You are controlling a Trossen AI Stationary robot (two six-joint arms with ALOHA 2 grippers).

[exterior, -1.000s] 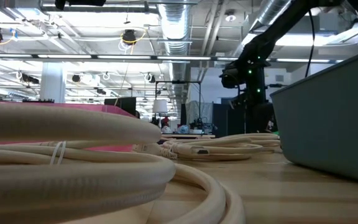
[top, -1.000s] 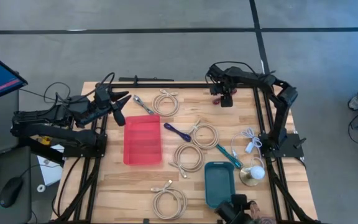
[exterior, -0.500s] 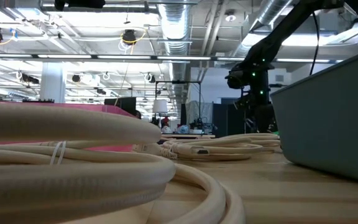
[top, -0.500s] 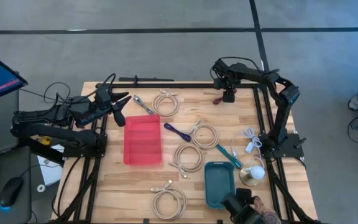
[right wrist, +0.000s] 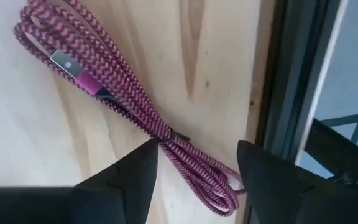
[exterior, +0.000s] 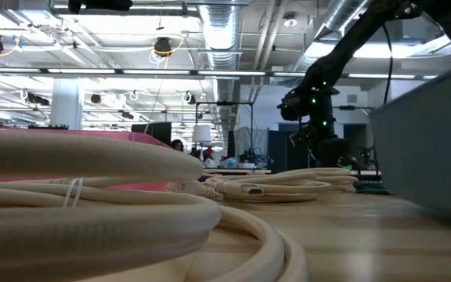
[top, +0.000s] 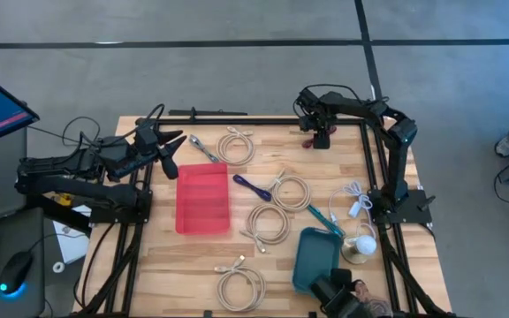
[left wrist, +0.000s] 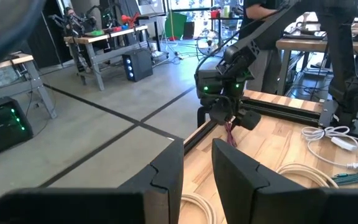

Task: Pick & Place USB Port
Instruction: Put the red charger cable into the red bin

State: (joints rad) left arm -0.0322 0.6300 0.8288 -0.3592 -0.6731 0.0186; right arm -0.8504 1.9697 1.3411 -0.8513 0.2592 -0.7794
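maroon braided usb cable (right wrist: 123, 106): lay bundled on the table (top: 193, 274) at its far right corner, beside the frame rail.
right end effector (right wrist: 194, 163): hung straight over the bundle, fingers spread, straddling its tied middle, nothing gripped.
left end effector (left wrist: 197, 180): waited at the table's left edge, partly parted, empty.
red tray (top: 203, 199): sat well apart, a likely drop spot.
step: reach, before the grasp.
next move: called for lowering further, then clenching around the bundle's waist.

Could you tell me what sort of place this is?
Probably a robotics lab or workshop: exposed silver ceiling ducts, benches with lit electronics, and a slatted wooden worktable strewn with coiled cream cables.
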